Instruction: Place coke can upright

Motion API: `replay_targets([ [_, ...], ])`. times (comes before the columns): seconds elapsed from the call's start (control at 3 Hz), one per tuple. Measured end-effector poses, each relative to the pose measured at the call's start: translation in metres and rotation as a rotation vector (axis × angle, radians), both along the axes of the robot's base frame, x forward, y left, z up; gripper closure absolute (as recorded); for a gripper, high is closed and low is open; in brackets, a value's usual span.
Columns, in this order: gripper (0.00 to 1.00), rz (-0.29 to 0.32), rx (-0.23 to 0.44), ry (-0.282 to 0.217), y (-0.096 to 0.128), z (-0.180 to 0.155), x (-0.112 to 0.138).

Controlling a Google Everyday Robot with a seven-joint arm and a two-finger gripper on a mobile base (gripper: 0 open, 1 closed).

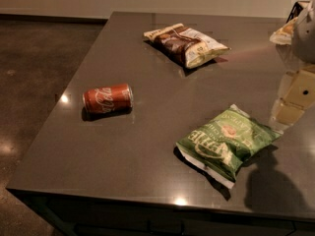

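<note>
Dark grey tabletop (pixel 147 181) fills the view, its front edge closest to the camera and running along the bottom, with a speckled brown floor (pixel 34 58) beyond its left side. Farthest left on the surface is the coke can (pixel 107 98), lying on its side near the table's left edge, its long axis roughly left to right, one silver end facing right and the white script showing on the red wall. It rests alone, well apart from everything else. Toward the back, near the middle, a brown and cream chip bag (pixel 184 44) lies flat at an angle. Closer to the front and right of centre, a green chip bag (pixel 226 144) lies flat too, its white-seamed bottom end pointing at the near edge. At the far right, a yellowish packet (pixel 283 33) sits at the back, partly behind the arm (pixel 307 31), whose pale rounded body comes in from the upper right corner. Below it the cream-coloured gripper (pixel 294 101) hangs over the table's right side, just beside the green bag's upper corner and far from the can, holding nothing visible. Whether it is open or closed cannot be told. A dark shadow (pixel 275 186) falls on the surface below it.
</note>
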State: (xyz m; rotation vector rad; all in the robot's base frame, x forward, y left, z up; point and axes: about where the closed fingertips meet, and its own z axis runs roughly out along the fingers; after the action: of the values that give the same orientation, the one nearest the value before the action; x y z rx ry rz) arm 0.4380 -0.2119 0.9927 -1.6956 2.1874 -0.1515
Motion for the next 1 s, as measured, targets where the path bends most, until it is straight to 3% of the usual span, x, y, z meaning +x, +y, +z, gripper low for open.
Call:
replay_targets([
  [0.33,0.00,0.011,0.013,0.001,0.003,0.002,0.003],
  [1.0,0.00,0.144,0.036,-0.011,0.063,-0.010,0.056],
])
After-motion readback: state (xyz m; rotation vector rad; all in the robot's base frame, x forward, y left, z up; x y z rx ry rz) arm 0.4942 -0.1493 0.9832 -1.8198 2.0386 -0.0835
